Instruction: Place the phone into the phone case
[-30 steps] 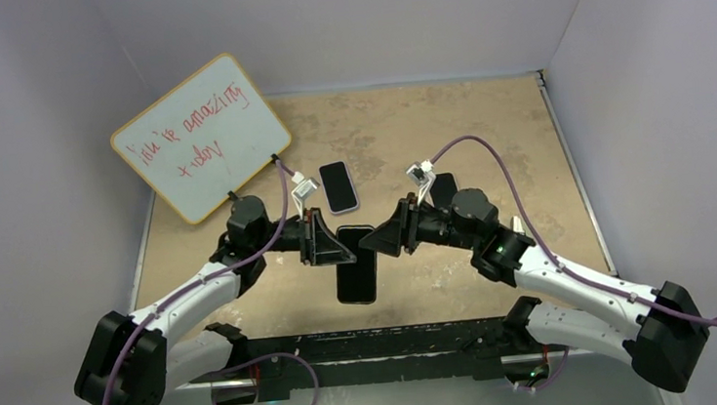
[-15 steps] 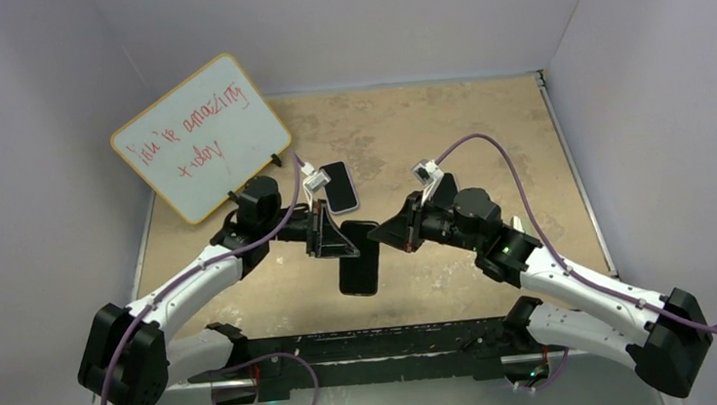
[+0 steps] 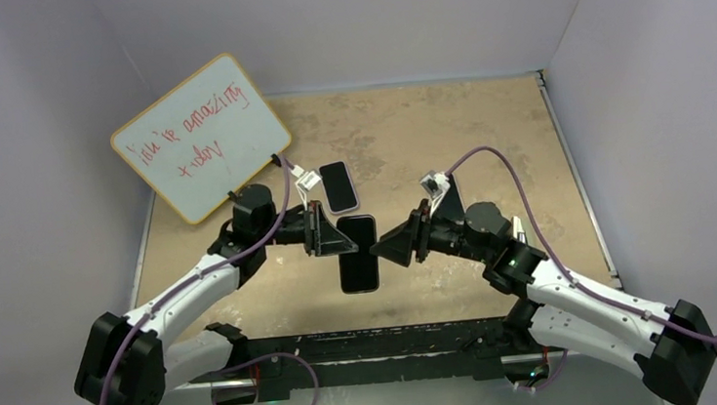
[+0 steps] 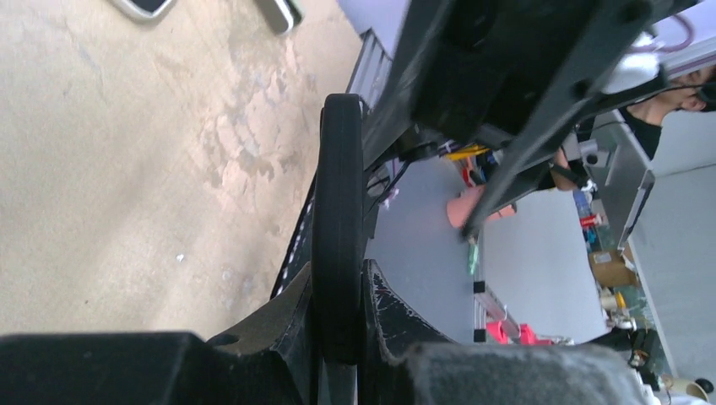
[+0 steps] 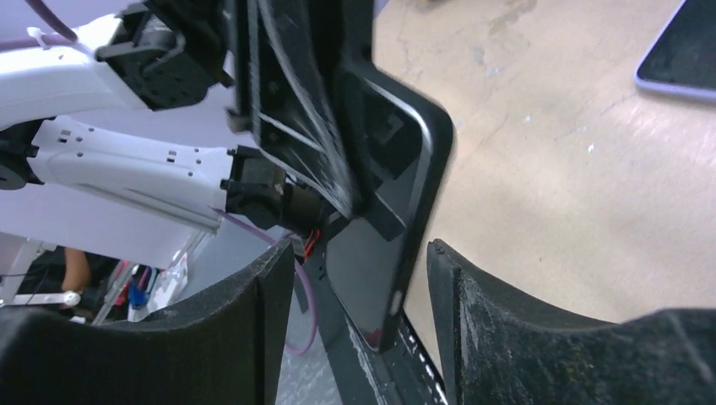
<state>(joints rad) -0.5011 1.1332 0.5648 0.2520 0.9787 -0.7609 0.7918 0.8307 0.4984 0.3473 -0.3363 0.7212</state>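
**L claw (image 3: pixel 342 237) clamped on black phone; R claw (image 3: pixel 376 250) wide at its free edge**

L claw is shut narrow on a black phone and holds it up off the table (image 3: pixel 446 126). How high, can't tell. Grip is on the phone's upper half, at the long edge twd the L arm. In L wrist view the phone runs edge-on straight out from btwn the L fingers (image 4: pixel 397 321): thick rounded black rim, a pad against each face. The phone's lower half hangs free below the claw, w/ tan tabletop under it.

R claw faces the L claw across the phone, spread wide. In R wrist view the phone's free long edge and one rounded corner stand btwn the R fingers (image 5: pixel 523 337), close to the finger on the picture's right. There is a clear gap to the other finger. Can't tell if the edge touches the nearer finger.

Another phone lies flat on the table just beyond the L claw's tips, on the side away from the arm bases. Screen is dark, rim pale. In top view its near short edge comes close to the held phone's top edge, slightly twd the L arm.

Room: a broad stretch of tabletop runs from the R claw's far side up to the back wall and out to the table's R edge. Whiteboard (image 3: pixel 200 138) leans at the far L corner, behind the L wrist and well apart from both claws.
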